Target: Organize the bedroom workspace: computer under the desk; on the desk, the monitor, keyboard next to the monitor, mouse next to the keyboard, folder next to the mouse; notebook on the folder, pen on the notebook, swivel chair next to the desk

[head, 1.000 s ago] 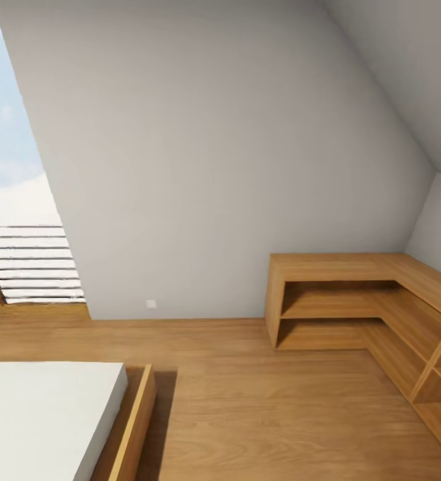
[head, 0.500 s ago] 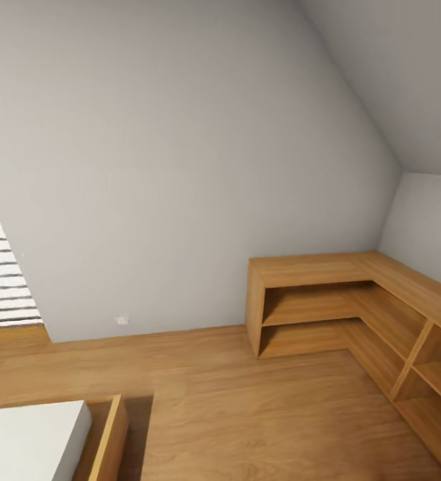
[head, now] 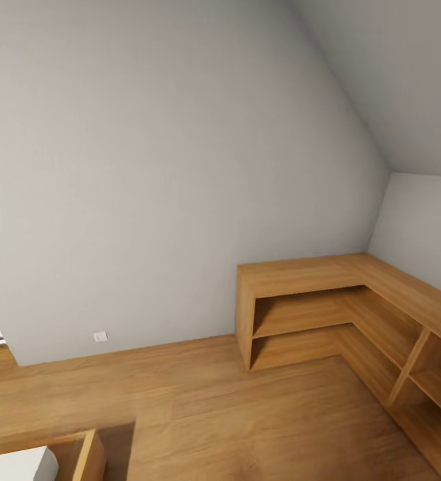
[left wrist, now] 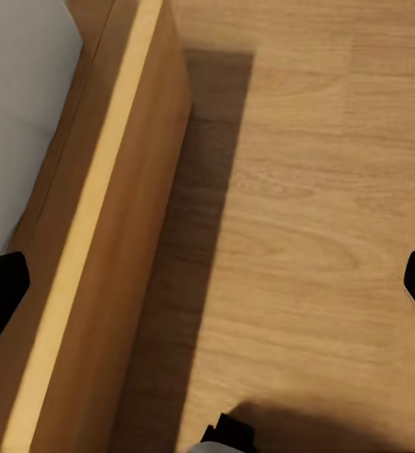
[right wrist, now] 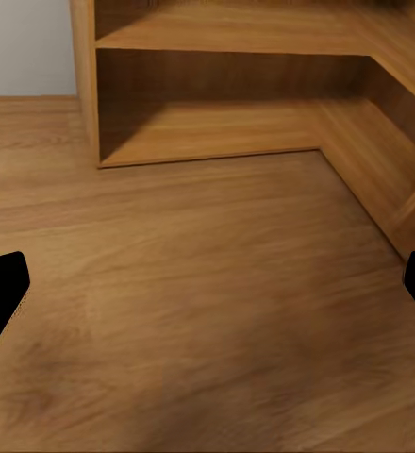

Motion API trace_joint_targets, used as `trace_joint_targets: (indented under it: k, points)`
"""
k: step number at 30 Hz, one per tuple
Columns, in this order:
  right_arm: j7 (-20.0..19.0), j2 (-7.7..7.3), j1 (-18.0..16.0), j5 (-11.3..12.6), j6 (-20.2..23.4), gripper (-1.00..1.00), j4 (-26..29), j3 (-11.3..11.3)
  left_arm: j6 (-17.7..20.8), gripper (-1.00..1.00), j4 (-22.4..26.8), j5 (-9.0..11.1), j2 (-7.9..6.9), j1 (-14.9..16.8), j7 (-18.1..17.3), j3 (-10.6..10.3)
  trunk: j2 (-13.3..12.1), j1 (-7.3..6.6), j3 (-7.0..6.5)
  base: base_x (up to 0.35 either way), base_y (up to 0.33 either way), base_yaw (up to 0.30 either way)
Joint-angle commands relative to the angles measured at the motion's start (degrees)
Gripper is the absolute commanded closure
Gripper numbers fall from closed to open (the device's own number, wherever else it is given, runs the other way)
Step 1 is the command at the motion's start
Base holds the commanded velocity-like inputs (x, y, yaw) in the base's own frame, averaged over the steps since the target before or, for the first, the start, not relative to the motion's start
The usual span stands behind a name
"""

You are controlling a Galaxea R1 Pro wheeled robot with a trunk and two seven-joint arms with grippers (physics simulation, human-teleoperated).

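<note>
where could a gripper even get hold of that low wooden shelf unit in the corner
On the shelf unit, probably the front edge of the top board, coming in from the front, level with the floor. The board is thin and flat, and the open compartment beneath it leaves room for one finger under while the other rides on top. The upright end panel looks like a second option.
</note>
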State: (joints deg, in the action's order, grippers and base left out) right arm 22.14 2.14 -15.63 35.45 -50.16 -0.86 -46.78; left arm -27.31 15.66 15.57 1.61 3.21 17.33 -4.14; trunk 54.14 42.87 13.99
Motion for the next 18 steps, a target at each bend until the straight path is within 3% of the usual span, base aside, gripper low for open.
trace_joint_targets:
  k: [1,18]
  points:
    - [0.44,0.11,-0.04,0.09,-0.04,-1.00,-0.11,-0.47,-0.19,-1.00,-0.02,0.43,-0.02,0.04,0.31,-0.47,0.04,0.04,0.07,0.329,0.000,-0.004]
    - [0.40,0.24,-0.03,0.04,-0.03,-1.00,-0.23,-0.42,-0.25,-1.00,-0.02,0.43,-0.02,0.04,0.32,-0.52,0.04,0.04,0.07,0.329,0.000,-0.001]
